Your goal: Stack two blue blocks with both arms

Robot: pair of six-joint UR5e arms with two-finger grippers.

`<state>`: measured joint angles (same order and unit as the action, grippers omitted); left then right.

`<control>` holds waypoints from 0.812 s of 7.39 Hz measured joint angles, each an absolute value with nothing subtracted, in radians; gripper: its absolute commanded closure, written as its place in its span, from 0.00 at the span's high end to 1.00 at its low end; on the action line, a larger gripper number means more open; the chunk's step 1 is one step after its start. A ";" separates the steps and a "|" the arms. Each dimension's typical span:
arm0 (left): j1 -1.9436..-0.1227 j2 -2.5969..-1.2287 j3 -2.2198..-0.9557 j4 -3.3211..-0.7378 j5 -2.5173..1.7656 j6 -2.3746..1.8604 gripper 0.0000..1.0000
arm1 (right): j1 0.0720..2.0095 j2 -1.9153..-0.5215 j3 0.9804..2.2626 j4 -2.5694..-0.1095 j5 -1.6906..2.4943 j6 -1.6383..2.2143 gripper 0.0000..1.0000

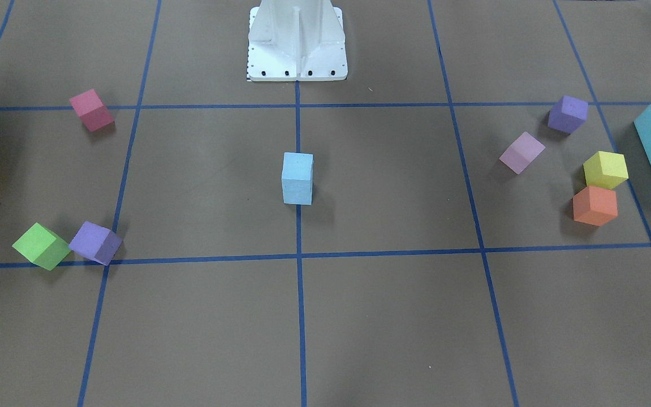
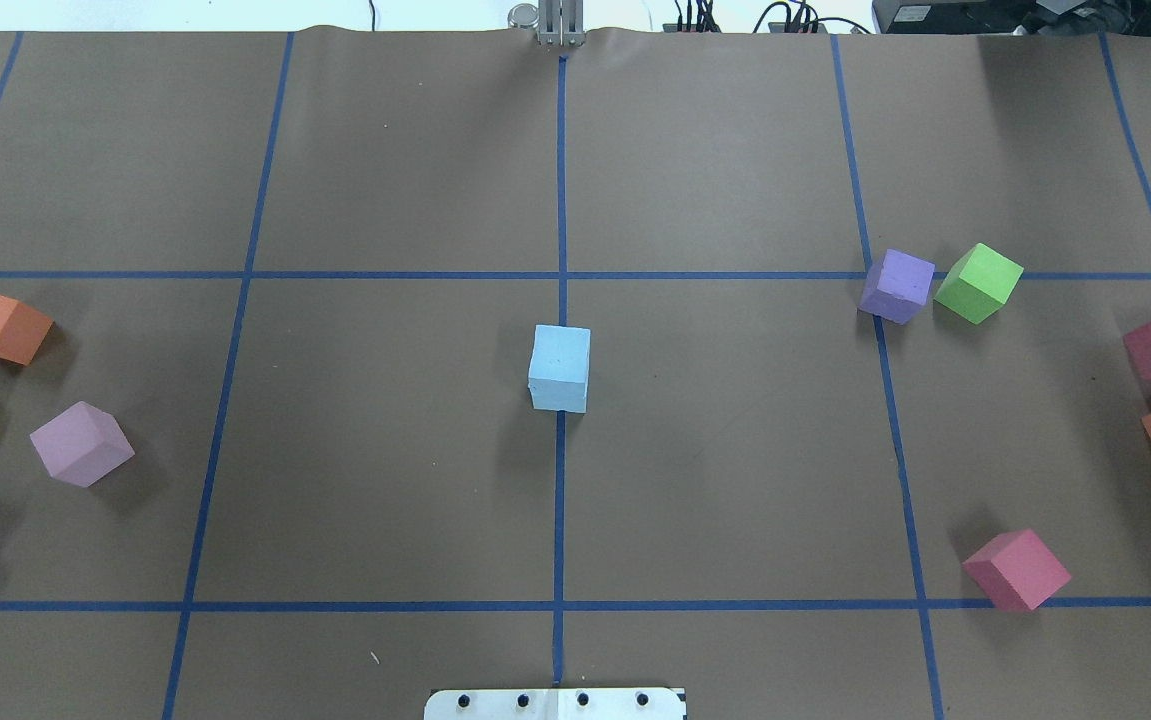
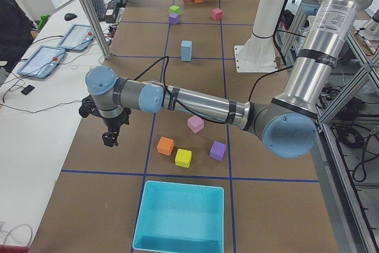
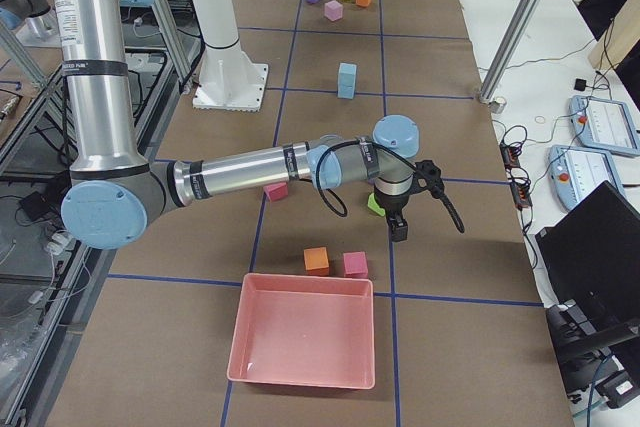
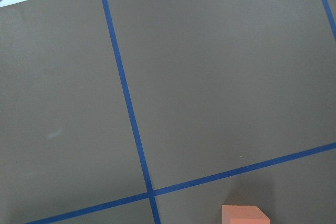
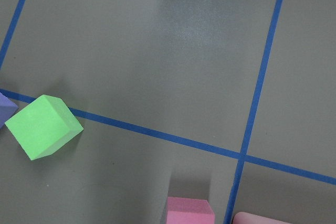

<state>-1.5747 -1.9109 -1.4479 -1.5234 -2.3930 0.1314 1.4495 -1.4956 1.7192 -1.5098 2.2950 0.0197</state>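
The two blue blocks [image 1: 297, 178] stand one on top of the other as a small tower on the table's centre line [image 2: 560, 368], in front of the white pedestal. Nothing touches the tower. My left arm reaches out far to the side, and its gripper [image 3: 109, 140] hangs over the table's outer strip, near the orange cube [image 3: 165, 145]. My right gripper [image 4: 399, 232] hangs by the green cube [image 4: 375, 205] on the other side. Both grippers show only in the side views, so I cannot tell if they are open or shut. The wrist views show no fingers.
A teal box [image 3: 180, 217] sits at the left end, with orange [image 1: 595, 206], yellow [image 1: 605, 169], pink-lilac [image 1: 522, 152] and purple [image 1: 567, 113] cubes near it. A pink tray [image 4: 305, 342] sits at the right end, with green [image 2: 978, 282], purple [image 2: 897, 285] and pink [image 2: 1017, 569] cubes nearby.
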 measured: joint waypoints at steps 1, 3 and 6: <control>-1.575 -1.909 -1.449 -1.528 -2.394 0.130 0.98 | 1.450 -1.492 1.719 -1.507 2.277 0.015 1.00; -1.576 -1.903 -1.448 -1.556 -2.393 0.129 0.98 | 1.450 -1.481 1.717 -1.506 2.257 0.022 1.00; -1.581 -1.885 -1.446 -1.576 -2.391 0.127 0.98 | 1.456 -1.487 1.710 -1.512 2.260 0.027 1.00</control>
<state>-1.5813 -1.8847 -1.4457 -1.5758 -2.3910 0.1271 1.4557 -1.4867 1.7099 -1.5124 2.2600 0.0275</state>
